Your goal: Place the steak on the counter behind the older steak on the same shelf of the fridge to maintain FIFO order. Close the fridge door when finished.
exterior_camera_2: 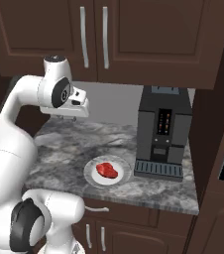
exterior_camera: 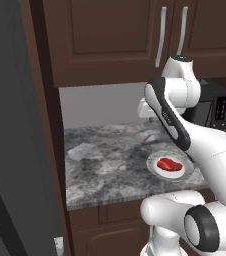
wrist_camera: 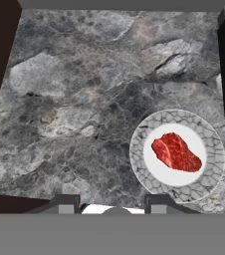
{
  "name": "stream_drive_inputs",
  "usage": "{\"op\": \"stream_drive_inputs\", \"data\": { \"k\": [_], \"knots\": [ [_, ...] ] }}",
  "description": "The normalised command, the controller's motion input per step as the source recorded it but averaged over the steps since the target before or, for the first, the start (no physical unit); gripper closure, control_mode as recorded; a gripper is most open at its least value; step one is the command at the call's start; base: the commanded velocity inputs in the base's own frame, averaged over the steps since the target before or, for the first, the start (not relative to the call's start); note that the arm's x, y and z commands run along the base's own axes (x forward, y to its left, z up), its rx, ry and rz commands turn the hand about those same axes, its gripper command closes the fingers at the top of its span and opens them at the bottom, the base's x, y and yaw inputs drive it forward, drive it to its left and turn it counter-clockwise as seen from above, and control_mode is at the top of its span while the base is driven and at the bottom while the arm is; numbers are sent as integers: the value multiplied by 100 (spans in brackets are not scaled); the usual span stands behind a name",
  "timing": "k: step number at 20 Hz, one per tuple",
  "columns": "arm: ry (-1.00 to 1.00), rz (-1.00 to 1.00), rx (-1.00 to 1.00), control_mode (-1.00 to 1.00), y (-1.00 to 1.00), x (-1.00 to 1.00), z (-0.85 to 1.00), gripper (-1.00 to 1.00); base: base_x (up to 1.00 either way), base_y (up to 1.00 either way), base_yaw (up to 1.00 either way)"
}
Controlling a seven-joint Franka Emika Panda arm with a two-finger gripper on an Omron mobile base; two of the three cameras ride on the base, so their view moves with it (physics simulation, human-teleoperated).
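The gripper (wrist_camera: 112,204) hangs above the table (wrist_camera: 74,114) with nothing between its jaws, which stand wide open; in the hand view its two dark finger tips rise at the bottom edge, looking straight down on the marbled stone. The steak (wrist_camera: 176,152), a deep red slab, lies ahead of the gripper and off to the right in that view, well apart from the tips and untouched. It rests in the middle of a round white plate (wrist_camera: 206,177) with a grey patterned rim, which sits near the table's front edge. In the right base view the plate (exterior_camera_2: 91,176) stands just beside a dark coffee machine (exterior_camera_2: 163,134), and the steak (exterior_camera_2: 107,170) lies below and to the right of the raised hand. Dark brown cabinets (exterior_camera_2: 134,34) hang above the table. In the left base view the fridge (exterior_camera: 10,125) stands as a tall grey mass on the left.
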Motion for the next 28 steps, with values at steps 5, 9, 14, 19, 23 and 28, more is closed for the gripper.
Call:
{"op": "stream_drive_inputs", "data": {
  "k": [5,9,14,19,23,28],
  "knots": [
    [-1,0,0,-100,0,-28,-25,-100,0,0,0],
    [-4,0,0,-100,-16,-23,-77,-100,0,0,0],
    [1,0,0,-100,-43,-8,-67,-100,0,0,0],
    [3,0,2,-100,-82,0,-66,-100,0,0,0],
    [-5,12,0,-100,-59,0,-43,-100,0,0,0],
    [0,29,0,-100,-33,0,-21,-100,0,0,0]
  ]
}}
